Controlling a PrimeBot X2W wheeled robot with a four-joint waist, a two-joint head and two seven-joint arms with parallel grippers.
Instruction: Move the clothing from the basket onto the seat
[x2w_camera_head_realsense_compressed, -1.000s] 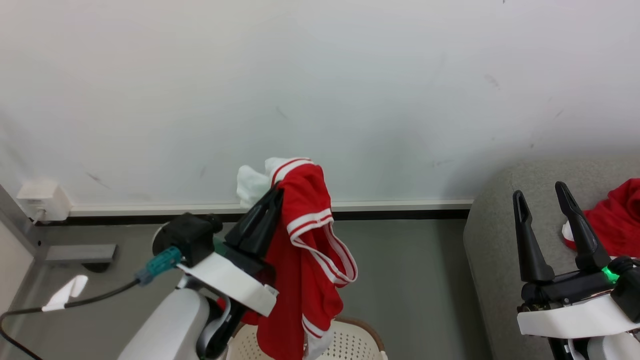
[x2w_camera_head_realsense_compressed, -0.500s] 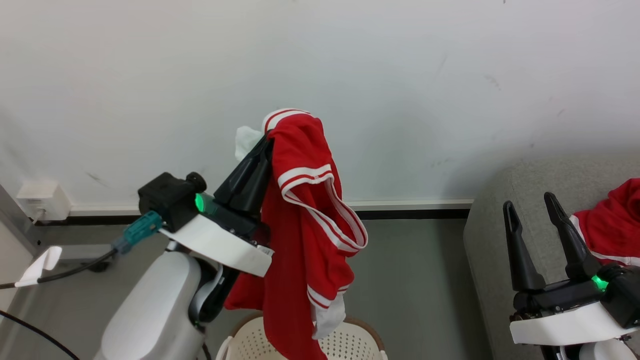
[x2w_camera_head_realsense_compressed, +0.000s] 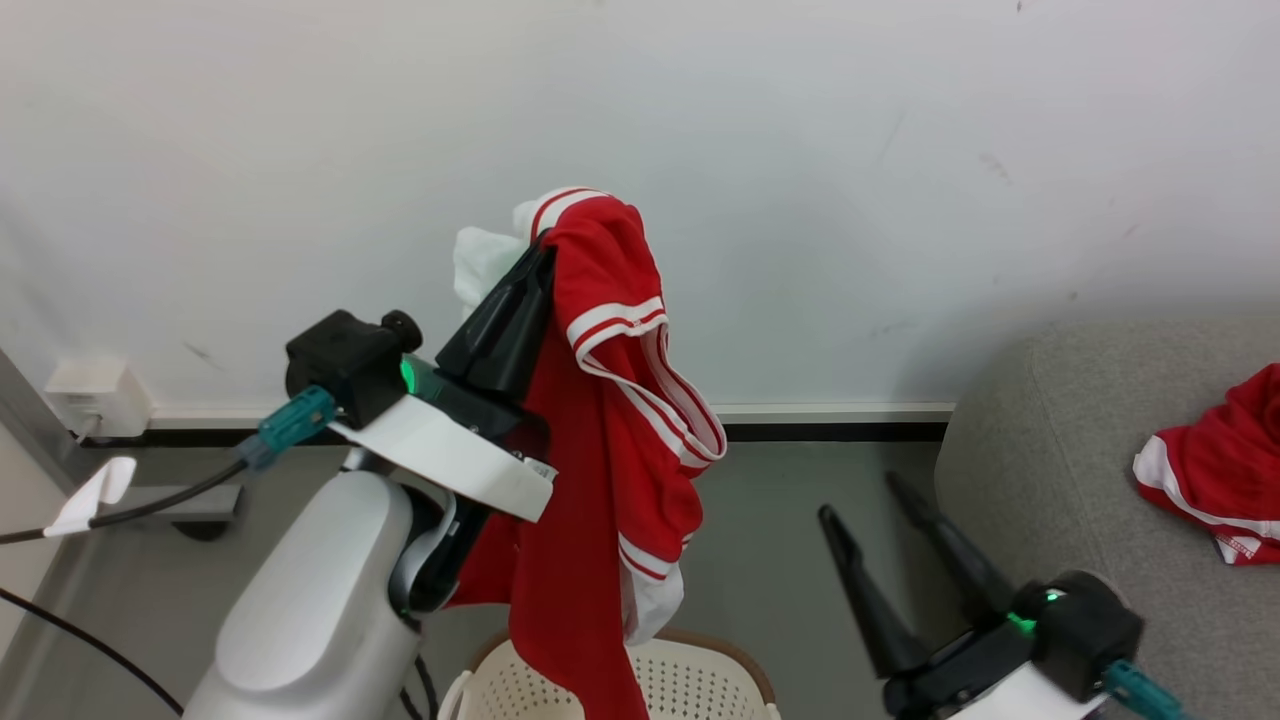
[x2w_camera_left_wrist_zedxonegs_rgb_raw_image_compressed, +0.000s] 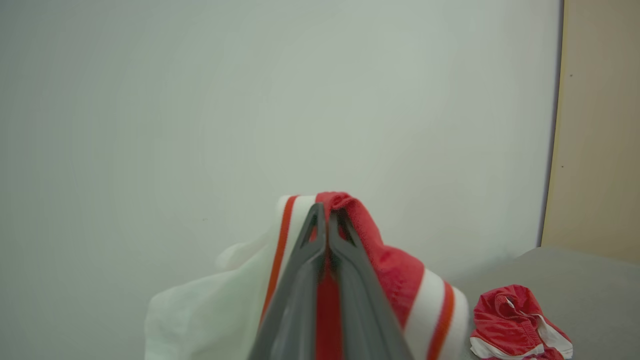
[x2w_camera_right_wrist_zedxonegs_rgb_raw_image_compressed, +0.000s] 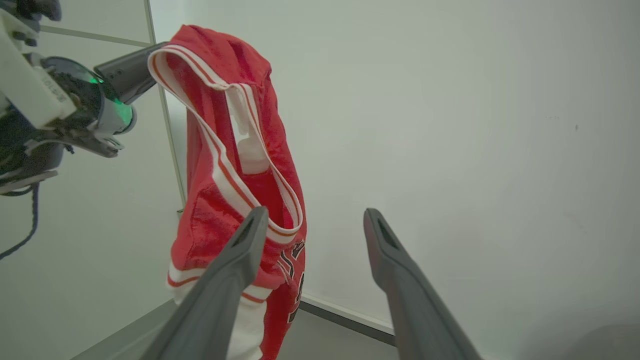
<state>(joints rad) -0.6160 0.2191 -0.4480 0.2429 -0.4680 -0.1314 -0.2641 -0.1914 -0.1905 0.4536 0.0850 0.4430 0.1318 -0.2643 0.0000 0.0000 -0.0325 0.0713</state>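
My left gripper (x2w_camera_head_realsense_compressed: 540, 255) is shut on the clothing (x2w_camera_head_realsense_compressed: 610, 420), a red sports garment with white bands that hangs from its fingertips well above the floor. The garment's lower end dangles just over the cream basket (x2w_camera_head_realsense_compressed: 700, 680) at the bottom edge. In the left wrist view the closed gripper (x2w_camera_left_wrist_zedxonegs_rgb_raw_image_compressed: 327, 210) pinches the red and white fabric (x2w_camera_left_wrist_zedxonegs_rgb_raw_image_compressed: 390, 260). My right gripper (x2w_camera_head_realsense_compressed: 860, 498) is open and empty, low between the basket and the grey seat (x2w_camera_head_realsense_compressed: 1060, 450). In the right wrist view this gripper (x2w_camera_right_wrist_zedxonegs_rgb_raw_image_compressed: 316, 214) points toward the hanging clothing (x2w_camera_right_wrist_zedxonegs_rgb_raw_image_compressed: 225, 150).
A second red garment (x2w_camera_head_realsense_compressed: 1215, 470) lies on the seat at the right edge, also visible as a bundle (x2w_camera_left_wrist_zedxonegs_rgb_raw_image_compressed: 510, 315). A white wall stands close behind with a baseboard. A wall socket box (x2w_camera_head_realsense_compressed: 95, 395) and a black cable (x2w_camera_head_realsense_compressed: 150, 505) sit at the left.
My left gripper has lifted the clothing higher, clear above the basket. My right gripper has dropped down and leftwards, from over the seat to the gap beside it, still open.
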